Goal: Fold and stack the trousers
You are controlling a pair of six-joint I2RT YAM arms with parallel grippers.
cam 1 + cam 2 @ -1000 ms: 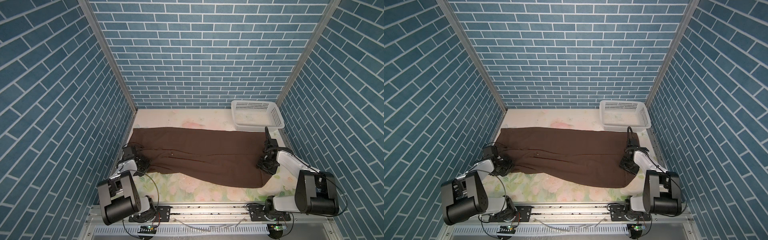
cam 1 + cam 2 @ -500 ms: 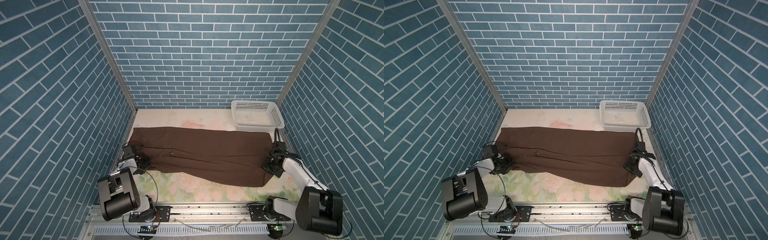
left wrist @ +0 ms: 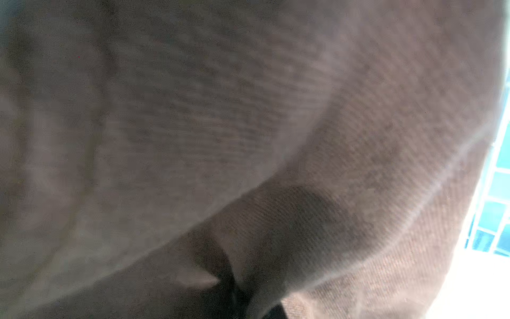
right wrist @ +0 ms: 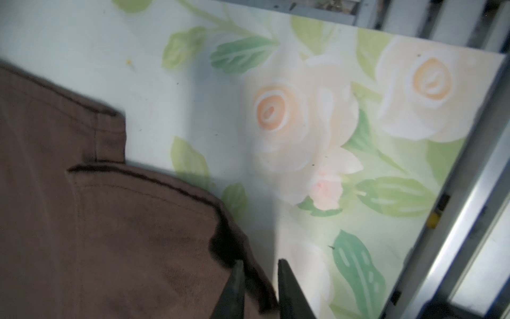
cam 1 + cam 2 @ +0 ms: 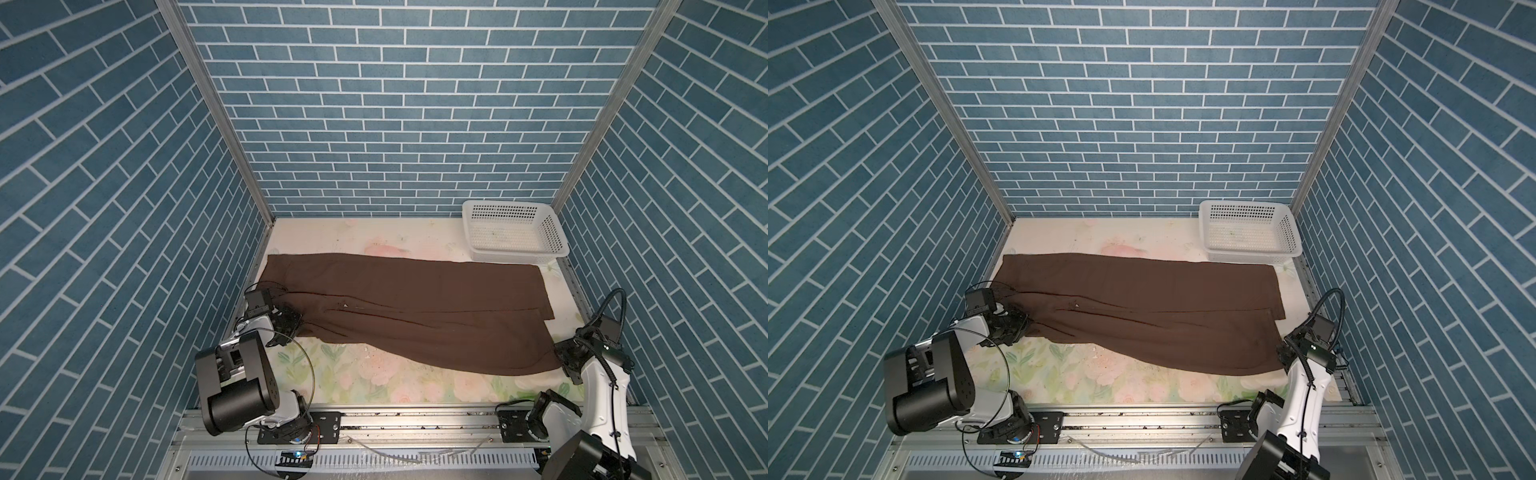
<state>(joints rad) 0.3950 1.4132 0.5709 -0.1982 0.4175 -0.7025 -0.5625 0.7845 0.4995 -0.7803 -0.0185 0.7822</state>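
**Trousers laid out before the fold, with hazards.** A pair of plain dark brown, thin-fabric wide-leg trousers [image 5: 415, 316] lies spread flat along the floral-printed tabletop [image 5: 374, 378], waist at the left and hems at the right. The far leg's edge is just beside the white perforated plastic basket [image 5: 555, 237] in the far right corner. The near leg splays toward the front, so the two legs are not aligned. The left gripper [image 5: 291, 322] sits at the near corner of the waist. Cloth covers its wrist camera, so it cannot be told whether its narrowly open jaws are holding. The right gripper [image 4: 259, 290] sits at the near leg's hem corner, its two dark fingers [image 4: 287, 290] narrowly apart with the hem edge between them. They are not pinching it. Hazards, as judged from this arrangement: (a) the fabric is thin and limp, so a shallow bite at the hem may catch one layer only, or slip off, and a lift would then leave cloth on the table; (b) if one end is gripped and the other is not, raising both arms would drag the garment sideways and wrinkle it; (c) folding the splayed near leg over the far one would give skewed edges; (d) a wide sweep toward the back could carry cloth against the basket and shift it.
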